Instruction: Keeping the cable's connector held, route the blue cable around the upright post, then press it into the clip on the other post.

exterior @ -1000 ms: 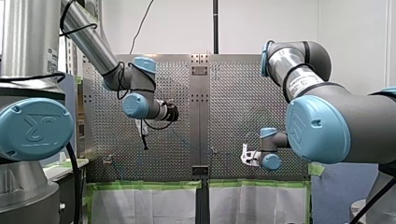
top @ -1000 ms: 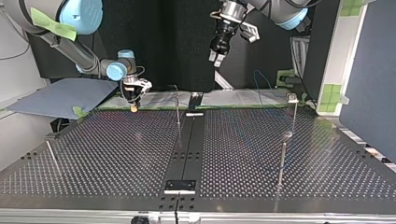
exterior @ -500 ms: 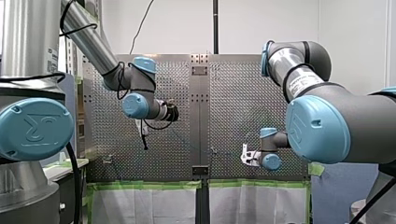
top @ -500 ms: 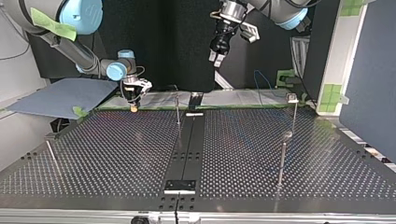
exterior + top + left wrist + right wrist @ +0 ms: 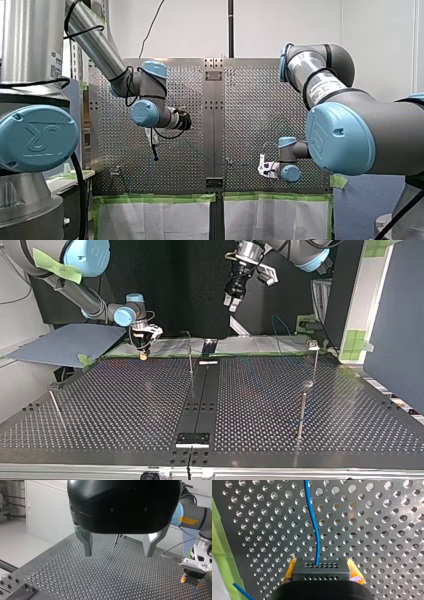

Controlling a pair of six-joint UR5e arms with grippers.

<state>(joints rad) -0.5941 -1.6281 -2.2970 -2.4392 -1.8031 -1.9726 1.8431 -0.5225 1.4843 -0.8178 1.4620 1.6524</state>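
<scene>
Plainly, in the right wrist view my right pincer (image 5: 321,564) is gripping the black connector (image 5: 322,572) between its yellow pads (image 5: 290,571), one on each side of the block. The blue cable (image 5: 315,530) is leaving the connector's front face and running ahead of the pincer over the perforated tabletop (image 5: 374,530), bending slightly on the way. Green tape (image 5: 219,545) is edging the tabletop beside the pincer.

In the left wrist view my left pincer (image 5: 118,548) is hanging above the tabletop with its metal fingers (image 5: 86,542) standing wide apart and nothing between them. Off to one side my right pincer (image 5: 191,580) is pointing down close to the surface, with a bit of cable showing under it.

In the top view my right pincer (image 5: 143,354) is sitting at upper left of the frame, by the tabletop's far edge and just left of the middle post (image 5: 190,360). My left pincer (image 5: 231,301) is hanging at upper centre, well above the surface, parted and empty. At the right of the frame the far post (image 5: 314,362) and the near post (image 5: 301,410) are standing apart from both pincers. The cable's run across the tabletop is too faint to trace here.

In the front view my left pincer (image 5: 186,120) is hanging at centre left, and my right pincer (image 5: 262,168) is sitting at lower centre right, close to the tabletop.
</scene>
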